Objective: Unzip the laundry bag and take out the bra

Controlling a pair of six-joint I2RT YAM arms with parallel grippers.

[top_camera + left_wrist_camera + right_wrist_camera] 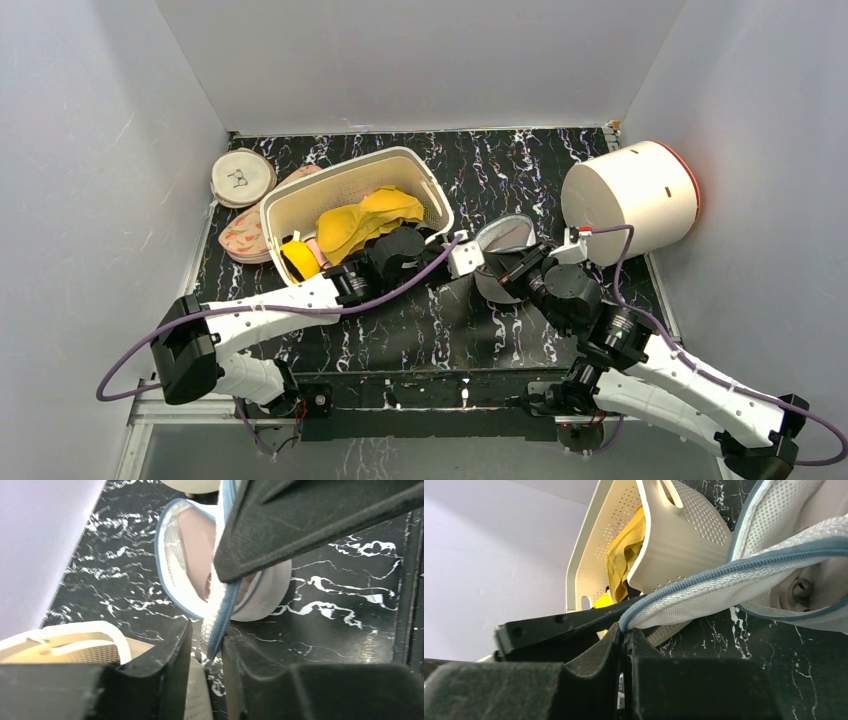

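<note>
**Holding on from both sides**

Seen from above, the laundry bag (pixel 508 238) sits on the black marbled table (pixel 440 330), just right of the cream basket (pixel 310 195). It lies between the left gripper (pixel 478 262) and the right gripper (pixel 512 272), which meet at its near rim. A yellow bra (pixel 365 222) lies in the basket. A white drum (pixel 630 200) lies tipped on its side at the right. A cream disc (pixel 242 177) and a pink patterned disc (pixel 248 236) rest to the basket's left.

The left wrist view looks into the bag's open mouth, where the bra (pixel 196 542) shows pale pink inside. The blue-trimmed zip edge (pixel 220 625) hangs down between the left fingers, which are drawn in narrowly and appear to pinch it.

The right wrist view shows the right fingers pressed together on the same blue-edged mesh — the strip runs from them toward the bag, with the basket behind.
</note>
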